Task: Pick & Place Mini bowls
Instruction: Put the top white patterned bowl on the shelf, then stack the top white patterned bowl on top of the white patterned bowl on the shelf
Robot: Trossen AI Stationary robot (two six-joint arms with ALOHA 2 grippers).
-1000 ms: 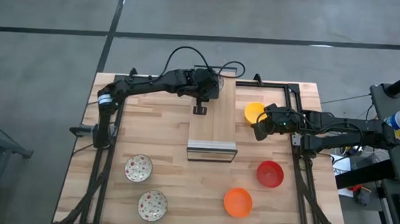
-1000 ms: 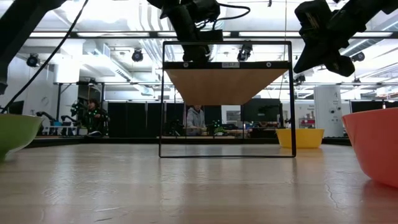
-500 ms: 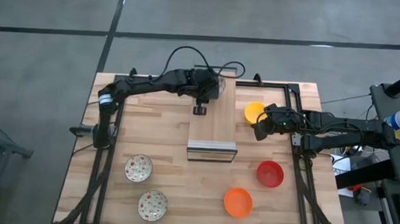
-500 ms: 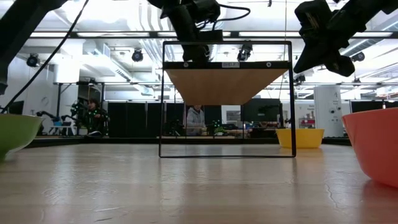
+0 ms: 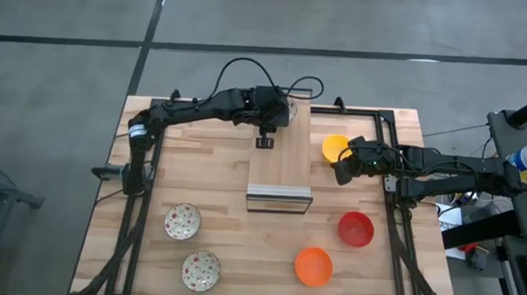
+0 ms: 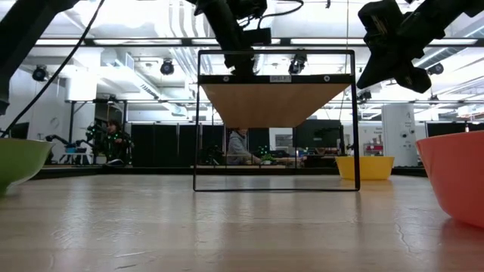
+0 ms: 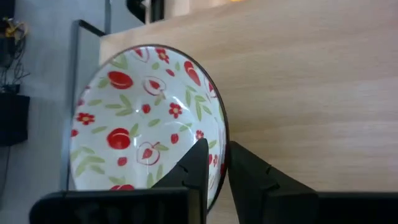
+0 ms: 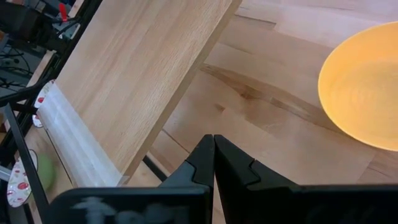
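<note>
A white mini bowl with red and green speckles (image 7: 146, 124) is at the far end of the sloping wooden board (image 5: 281, 162), and my left gripper (image 7: 227, 165) is slightly open at its rim there (image 5: 277, 112). My right gripper (image 8: 213, 146) is shut and holds nothing. It hovers above the table (image 5: 342, 174), just near of the yellow bowl (image 5: 334, 148), which rests on its base. Two more speckled bowls (image 5: 182, 221) (image 5: 201, 269) sit near the left front. The red bowl (image 5: 356, 228) and the orange bowl (image 5: 313, 266) sit at the right front. My left gripper is slightly open around the speckled bowl's rim (image 7: 221, 134), with one finger (image 7: 196, 165) inside the bowl and the other finger (image 7: 249, 171) outside its wall. The bowl sits tilted over the board's far end; whether it still rests on the board I cannot tell.
The board is propped in a black wire frame (image 6: 276, 121), with a clear strip across its near end (image 5: 279, 200). Black rails run along the table's right side (image 5: 390, 172) and left side (image 5: 138, 204). Bare tabletop lies between the board and the bowls on either side.
My left gripper has shifted a little up and opened slightly at the speckled bowl, and the cable above it has bowed higher. My right gripper has kept still.
</note>
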